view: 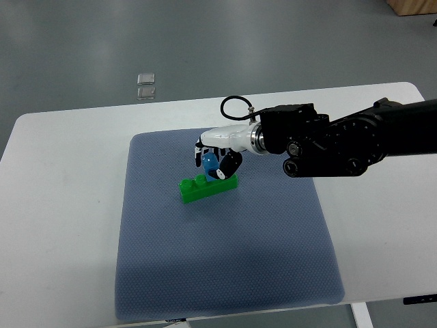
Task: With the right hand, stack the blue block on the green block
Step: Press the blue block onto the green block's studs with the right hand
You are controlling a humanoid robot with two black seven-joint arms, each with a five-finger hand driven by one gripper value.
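right hand (217,154) has its fingers (229,165) curled around the blue block (209,162), holding it right on top of the green block (207,187), which sits on the blue-grey mat (225,260) covering the white tabletop (61,225)

White table (61,171) on grey floor (205,41); blue-grey mat (205,260) on top; wooden furniture corner (413,7) top right.
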